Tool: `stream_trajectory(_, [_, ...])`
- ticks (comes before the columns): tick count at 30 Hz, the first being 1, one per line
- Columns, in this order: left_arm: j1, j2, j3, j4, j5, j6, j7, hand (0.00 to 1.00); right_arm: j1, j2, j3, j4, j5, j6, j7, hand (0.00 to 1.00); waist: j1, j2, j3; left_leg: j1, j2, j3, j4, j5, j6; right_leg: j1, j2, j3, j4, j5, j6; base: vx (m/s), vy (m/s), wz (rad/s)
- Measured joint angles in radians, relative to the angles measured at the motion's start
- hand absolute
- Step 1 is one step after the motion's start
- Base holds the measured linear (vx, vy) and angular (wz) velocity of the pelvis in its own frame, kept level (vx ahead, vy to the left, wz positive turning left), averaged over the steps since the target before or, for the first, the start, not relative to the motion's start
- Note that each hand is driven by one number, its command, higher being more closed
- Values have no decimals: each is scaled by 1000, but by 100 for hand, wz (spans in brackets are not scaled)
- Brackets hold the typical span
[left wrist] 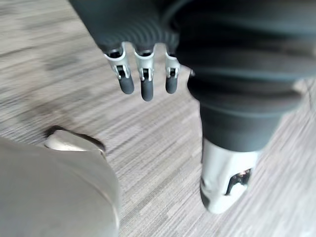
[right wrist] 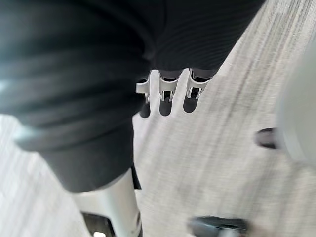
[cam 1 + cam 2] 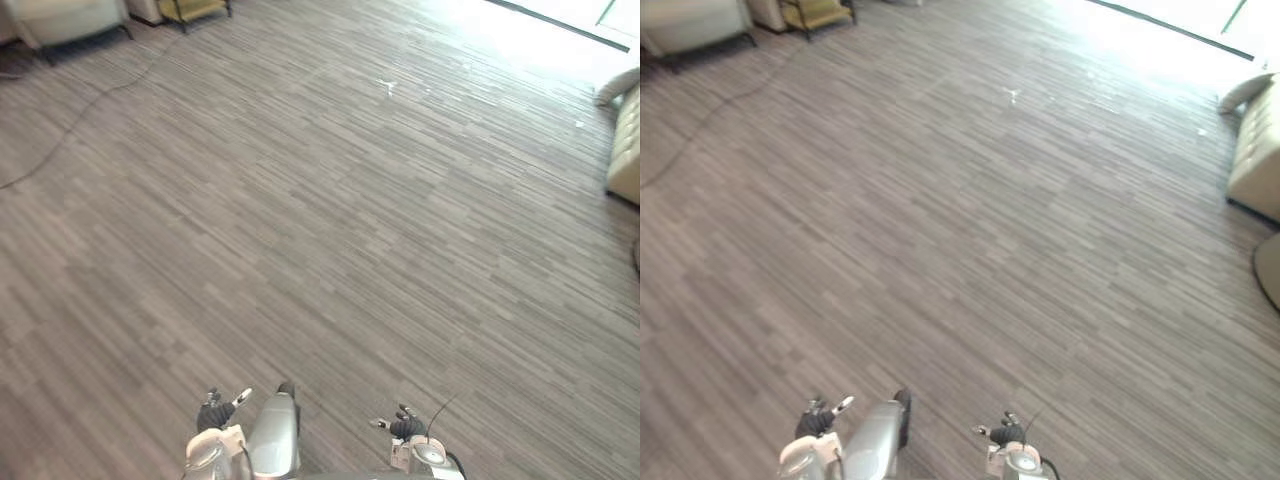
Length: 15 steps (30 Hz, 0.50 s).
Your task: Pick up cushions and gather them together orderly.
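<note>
Low at the bottom edge, left hand [image 3: 215,412] and right hand [image 3: 402,427] with fingers loose, straight and empty above grey streaked plank floor [image 3: 320,250], pale grey plump cushion [image 3: 618,85] at upper right against cream tufted sofa [image 3: 627,150] (well apart from both hands).

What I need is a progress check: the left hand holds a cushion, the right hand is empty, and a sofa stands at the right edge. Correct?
Not quite. The left hand holds nothing: the left wrist view shows its fingers relaxed over bare floor. The right hand is empty, and the sofa stands at the right edge, as stated.
</note>
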<state>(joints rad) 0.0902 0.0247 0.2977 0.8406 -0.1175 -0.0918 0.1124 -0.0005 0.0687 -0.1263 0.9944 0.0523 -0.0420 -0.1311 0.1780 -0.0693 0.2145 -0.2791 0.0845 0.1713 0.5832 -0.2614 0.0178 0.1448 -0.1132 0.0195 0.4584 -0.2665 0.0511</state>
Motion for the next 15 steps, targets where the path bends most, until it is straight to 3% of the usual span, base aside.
stream_trajectory(1, [-1, 3, 0, 18, 0, 2, 2, 0, 2, -4, 0, 1, -14, 0, 5, 0, -4, 3, 3, 66, -10, 36, -19, -32, 13, -104, -30, -2, 250, 64, 89, 535, 259, -74])
stream_trajectory(2, [-4, 4, -2, 31, 0, 8, 5, 0, 10, -8, -4, 4, -15, 0, 7, 0, -17, 14, 10, 141, -20, 40, -50, -61, 13, -168, -50, -34, 437, 85, 116, 507, 212, -62])
stream_trajectory(3, [-7, 3, -3, 43, 0, 12, 11, 0, 14, -9, -9, -18, -17, -2, 9, 0, -22, 22, 15, 203, -22, 52, -82, -72, 11, -207, -70, -81, 532, 74, 95, 476, 154, -52])
stream_trajectory(4, [-10, 2, -12, 63, 0, 14, 14, 0, 20, -8, -12, -36, -20, -7, 12, 0, -32, 37, 16, 289, -21, 70, -150, -79, 11, -267, -91, -171, 593, 47, 44, 538, 150, -48])
stream_trajectory(6, [-18, -2, -45, 79, 0, 13, 13, 0, 16, -8, -11, -52, -36, -20, 15, 0, -49, 42, 12, 380, -13, 78, -241, -92, 8, -364, -96, -309, 534, 16, -6, 426, 80, -27])
stream_trajectory(8, [-31, 6, -70, 112, 6, 14, 7, 0, -5, -12, -18, -55, -40, -26, 17, 0, -78, 34, 19, 469, -9, 92, -330, -91, 3, -443, -71, -425, 250, 22, -20, 436, 24, -6])
stream_trajectory(9, [-38, 9, -82, 120, 11, 14, 7, 0, -7, -17, -18, -57, -42, -27, 18, 0, -84, 34, 19, 497, -10, 102, -360, -91, -1, -460, -54, -448, 117, 56, -17, 461, 2, -5])
stream_trajectory(10, [-34, 12, -94, 133, 34, 14, 1, 0, -12, -25, -19, -58, -43, -26, 23, 0, -92, 34, 20, 546, -18, 117, -406, -91, -10, -474, -27, -458, -86, 131, -17, 511, -23, 6])
stream_trajectory(11, [-31, 14, -95, 138, 39, 14, -2, 0, -18, -31, -19, -56, -43, -25, 25, 0, -99, 31, 21, 593, -29, 119, -438, -96, -23, -485, -15, -453, -189, 180, -22, 675, -53, 18])
stream_trajectory(12, [-25, 14, -95, 138, 43, 12, -2, 0, -22, -33, -20, -55, -48, -23, 26, 0, -107, 31, 20, 626, -30, 115, -445, -109, -48, -487, -8, -448, -207, 189, -43, 627, -74, 31])
stream_trajectory(13, [-16, 13, -88, 133, 60, 12, -2, 0, -22, -31, -21, -56, -54, -18, 29, 0, -116, 31, 15, 663, -26, 98, -433, -124, -71, -488, 0, -429, -175, 245, -117, 694, -111, 31])
stream_trajectory(14, [-13, 11, -87, 133, 68, 11, -4, 0, -22, -29, -26, -54, -55, -16, 32, 0, -120, 35, 8, 663, -10, 73, -387, -125, -74, -492, 1, -427, -124, 275, -156, 720, -167, 31])
stream_trajectory(15, [-14, 6, -83, 132, 75, 11, -6, 0, -22, -31, -31, -54, -59, -15, 37, 0, -121, 53, 1, 612, 32, 34, -215, -125, -74, -478, 13, -441, -80, 283, -166, 867, -229, 11])
